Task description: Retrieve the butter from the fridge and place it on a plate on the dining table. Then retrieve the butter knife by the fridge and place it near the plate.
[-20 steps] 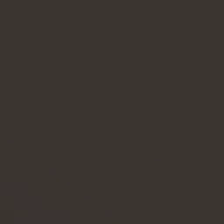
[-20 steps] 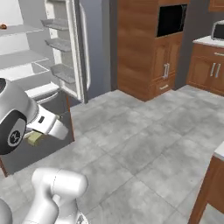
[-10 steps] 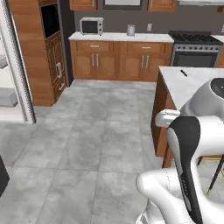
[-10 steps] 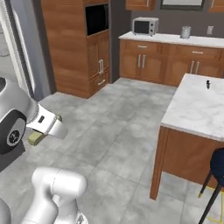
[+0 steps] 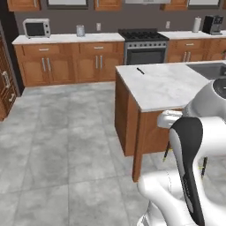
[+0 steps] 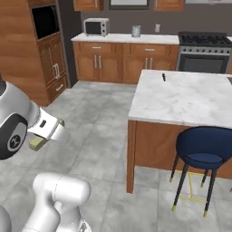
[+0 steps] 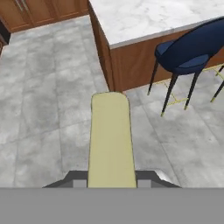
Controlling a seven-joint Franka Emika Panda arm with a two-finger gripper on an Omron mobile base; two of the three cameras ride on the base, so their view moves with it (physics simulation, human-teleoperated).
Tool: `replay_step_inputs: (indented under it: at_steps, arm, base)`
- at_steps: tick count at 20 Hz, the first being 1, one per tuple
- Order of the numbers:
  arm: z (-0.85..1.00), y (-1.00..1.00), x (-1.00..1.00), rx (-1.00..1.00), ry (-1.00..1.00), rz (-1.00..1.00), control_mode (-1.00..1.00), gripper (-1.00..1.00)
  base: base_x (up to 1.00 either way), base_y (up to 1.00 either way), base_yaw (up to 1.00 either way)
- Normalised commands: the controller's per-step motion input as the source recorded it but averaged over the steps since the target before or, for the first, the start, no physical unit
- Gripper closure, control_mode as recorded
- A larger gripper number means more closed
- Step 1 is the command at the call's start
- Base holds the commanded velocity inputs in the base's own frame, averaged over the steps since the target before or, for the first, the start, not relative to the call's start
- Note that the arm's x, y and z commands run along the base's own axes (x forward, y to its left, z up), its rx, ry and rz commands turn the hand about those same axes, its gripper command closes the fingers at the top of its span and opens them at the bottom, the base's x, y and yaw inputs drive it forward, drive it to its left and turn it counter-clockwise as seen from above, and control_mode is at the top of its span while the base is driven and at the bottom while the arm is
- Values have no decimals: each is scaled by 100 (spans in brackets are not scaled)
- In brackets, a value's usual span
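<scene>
Butter (image 7: 111, 140), pale yellow stick (rounded end), betw. fingers (image 7: 148, 177)

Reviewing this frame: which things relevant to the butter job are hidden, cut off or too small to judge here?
- Gripper: hand view, fingertips hidden by the butter between them.
- Butter in right base view: mostly covered by the hand.
- Knife: a tiny dark sliver on the dining table; blade and handle indistinguishable.
- Sink: cut by the left base view's right edge.

White glossy rounded arm links, black joint bands, round dark joint cap
</scene>
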Motion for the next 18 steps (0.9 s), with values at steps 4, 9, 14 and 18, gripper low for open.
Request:
replay_step_inputs:
  at_steps: [4,9,14,18]
  arm:
    - [0,0,0,0,0,0,100,100]
    - [0,0,0,0,0,0,100,100]
    - [0,0,0,0,0,0,100,100]
    - [0,0,0,0,0,0,100,100]
  base:
    - [11,-93,-27]
    - [14,-100,-15]
    - [38,-100,0]
    - [52,-100,4]
